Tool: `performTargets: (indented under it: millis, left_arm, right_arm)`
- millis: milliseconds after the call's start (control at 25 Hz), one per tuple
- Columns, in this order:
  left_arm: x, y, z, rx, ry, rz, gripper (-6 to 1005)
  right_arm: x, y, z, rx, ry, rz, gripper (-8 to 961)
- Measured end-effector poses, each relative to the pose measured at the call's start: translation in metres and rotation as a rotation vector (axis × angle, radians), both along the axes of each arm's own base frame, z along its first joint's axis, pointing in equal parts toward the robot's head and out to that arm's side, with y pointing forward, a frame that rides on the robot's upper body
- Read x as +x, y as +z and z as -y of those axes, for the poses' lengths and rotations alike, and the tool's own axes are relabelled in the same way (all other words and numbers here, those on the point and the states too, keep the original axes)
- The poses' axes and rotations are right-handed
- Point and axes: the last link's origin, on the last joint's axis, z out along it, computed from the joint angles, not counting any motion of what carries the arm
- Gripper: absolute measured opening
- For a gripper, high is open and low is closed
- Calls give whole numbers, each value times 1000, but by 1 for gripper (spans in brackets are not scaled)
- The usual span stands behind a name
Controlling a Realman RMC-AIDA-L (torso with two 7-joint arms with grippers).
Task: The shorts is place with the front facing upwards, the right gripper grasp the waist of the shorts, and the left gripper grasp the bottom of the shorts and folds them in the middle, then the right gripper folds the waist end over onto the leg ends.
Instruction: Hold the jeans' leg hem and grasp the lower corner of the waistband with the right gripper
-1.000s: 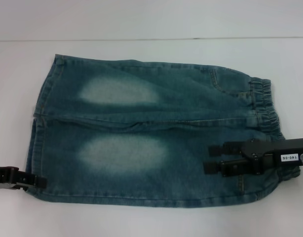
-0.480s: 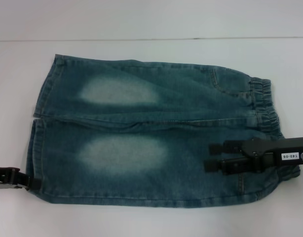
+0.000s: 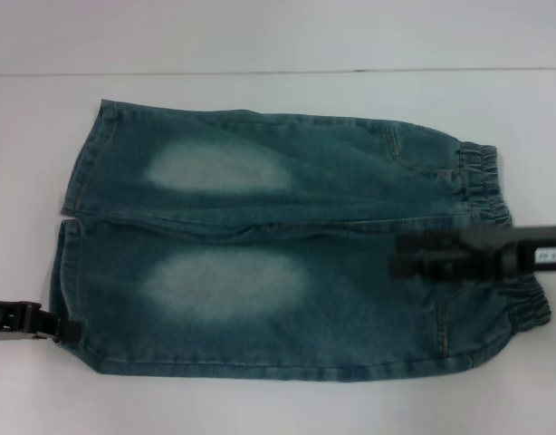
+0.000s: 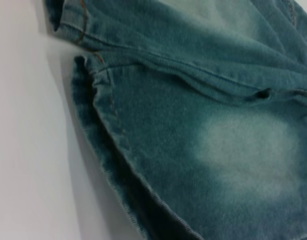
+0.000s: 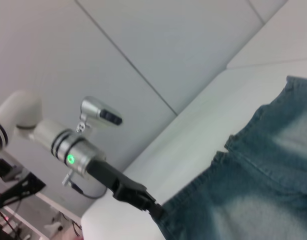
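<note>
The blue denim shorts [image 3: 260, 263] lie flat and front up, with the leg ends [image 3: 74, 190] on the left and the gathered elastic waist [image 3: 491, 181] on the right. My left gripper [image 3: 65, 328] lies low at the near leg's hem, its tip overlapping the hem's edge. In the right wrist view the left gripper [image 5: 153, 207] also meets that hem. The right gripper [image 3: 400, 258] hovers over the shorts just inside the waist, pointing left. The left wrist view shows the near hem [image 4: 108, 150] close up.
The shorts rest on a white table [image 3: 260, 408]. Bare surface lies around them on every side. The table's far edge [image 3: 278, 72] runs behind the shorts.
The right gripper rose and turned, so its two separate fingers now show as one dark bar, and the near waistband is uncovered. The left gripper shifted slightly at the hem.
</note>
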Motion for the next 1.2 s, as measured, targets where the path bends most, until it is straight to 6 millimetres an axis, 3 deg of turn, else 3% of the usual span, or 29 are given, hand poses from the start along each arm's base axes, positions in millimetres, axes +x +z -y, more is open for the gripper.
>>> performTargets:
  millis: [280,520,760,1200]
  left_arm:
    - [3,1,-4,24,-8,25,28]
    - [5,1,-5,36,-11,35,28]
    - [9,1,-9,55,-22,54,27]
    - [9,5,-12,79,-17,65,27]
  right_arm:
    - [-12,38,-14,-55,-21,6,944]
    - [-10,74,-25,-71,-73,172,944]
    - [-4,82,-32,-102,-103,370,944]
    - [2,73,-35,-275,-124,753,944]
